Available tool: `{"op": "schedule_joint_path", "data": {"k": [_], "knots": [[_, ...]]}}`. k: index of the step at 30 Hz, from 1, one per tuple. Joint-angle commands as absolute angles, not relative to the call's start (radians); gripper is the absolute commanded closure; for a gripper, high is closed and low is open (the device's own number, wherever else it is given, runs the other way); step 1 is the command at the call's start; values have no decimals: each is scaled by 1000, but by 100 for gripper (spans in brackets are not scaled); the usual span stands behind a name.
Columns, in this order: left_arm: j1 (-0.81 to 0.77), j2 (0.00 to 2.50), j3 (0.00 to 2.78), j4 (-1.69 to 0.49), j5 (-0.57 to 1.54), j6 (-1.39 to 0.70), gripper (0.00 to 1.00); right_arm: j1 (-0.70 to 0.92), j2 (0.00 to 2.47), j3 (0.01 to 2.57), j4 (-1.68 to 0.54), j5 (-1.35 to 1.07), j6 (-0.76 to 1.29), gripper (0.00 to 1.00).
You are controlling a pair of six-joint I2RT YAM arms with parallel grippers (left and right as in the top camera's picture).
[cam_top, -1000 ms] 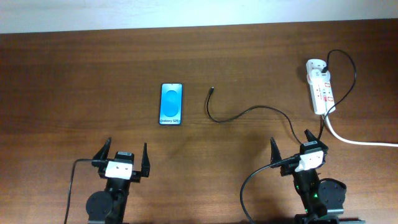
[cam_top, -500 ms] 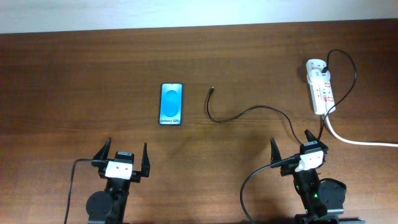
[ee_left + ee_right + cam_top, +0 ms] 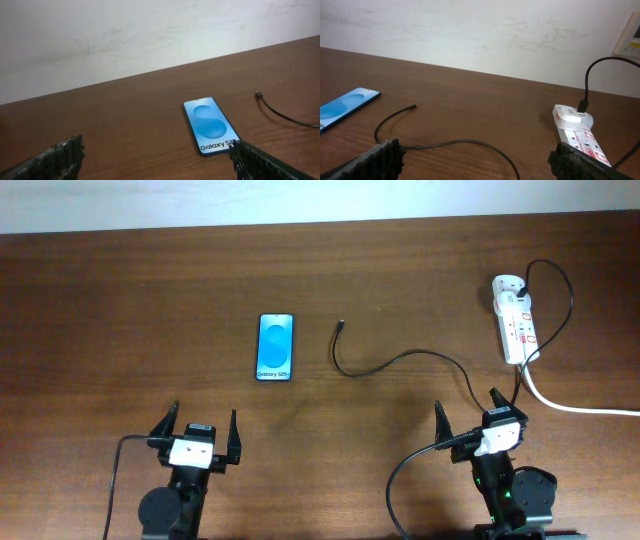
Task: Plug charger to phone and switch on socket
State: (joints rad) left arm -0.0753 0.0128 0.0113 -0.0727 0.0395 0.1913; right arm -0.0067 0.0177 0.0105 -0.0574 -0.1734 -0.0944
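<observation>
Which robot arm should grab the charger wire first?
Probably the right. The charger lies between the arms, but its cable trails toward the right gripper, which is open. The left gripper, open too, sits nearer the phone and could steady that.

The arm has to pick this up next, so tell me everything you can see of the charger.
The charger is a thin black cable, lying slack on the wooden table. Its small plug tip lies free, right of the phone and not touching it. From there the cable hooks back, snakes right, loops past the socket and enters a white adapter plugged into the socket's far end.
</observation>
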Motion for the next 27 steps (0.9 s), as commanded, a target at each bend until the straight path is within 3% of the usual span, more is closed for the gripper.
{"op": "schedule_joint_path", "data": {"k": [1, 27], "knots": [[-69, 6, 10, -81, 29, 204, 1, 0, 13, 6, -64, -179, -97, 2], [-69, 38, 10, -84, -15, 203, 1, 0, 13, 6, -64, -179, -97, 2]]}}
